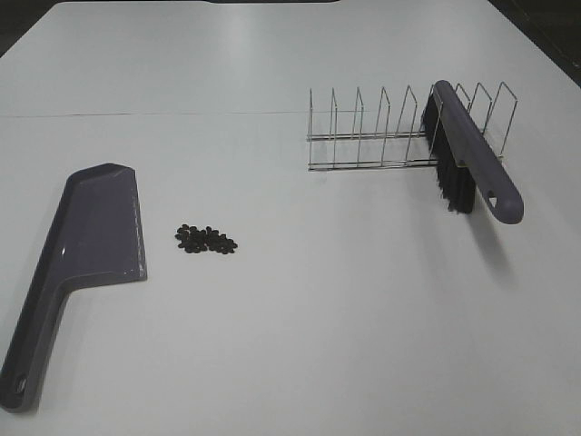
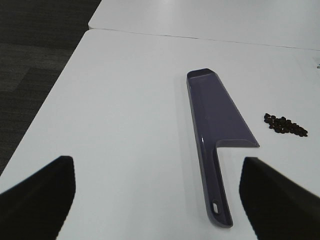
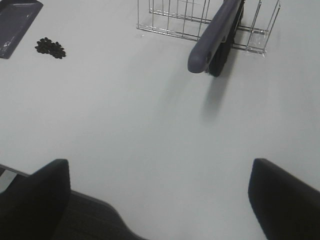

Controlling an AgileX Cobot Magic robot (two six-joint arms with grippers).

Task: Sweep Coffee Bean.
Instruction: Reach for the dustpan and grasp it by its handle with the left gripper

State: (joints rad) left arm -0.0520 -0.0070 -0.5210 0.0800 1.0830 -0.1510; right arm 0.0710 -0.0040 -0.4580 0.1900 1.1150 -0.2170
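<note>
Left gripper (image 2: 155, 159) hangs above the white table (image 1: 318, 345) with its two dark fingers (image 2: 42, 192) spread wide and nothing between them but bare tabletop. Ahead of it lies the purple dustpan (image 2: 215, 110), flat on the table, its handle end pointing back toward the gripper. The coffee beans (image 2: 285, 125) sit in one small, tight patch just beside the pan's wide open edge, on the side toward the middle of the table. The patch is apart from the pan's lip and well clear of the left fingers.

Right gripper (image 3: 158, 161) is likewise spread wide and holds nothing, hovering over a bare stretch of table near its front edge. From there the beans lie well apart, far across the table beside the pan's corner. Nearer to this gripper is the purple brush (image 3: 215, 40), which rests tilted across a wire rack (image 3: 170, 20), with its dark bristles pointing down and its handle end jutting out over the table.

Seen from the high camera, neither gripper is in view. The beans lie on the left half of the table, between the dustpan and the rack, close to the pan.
</note>
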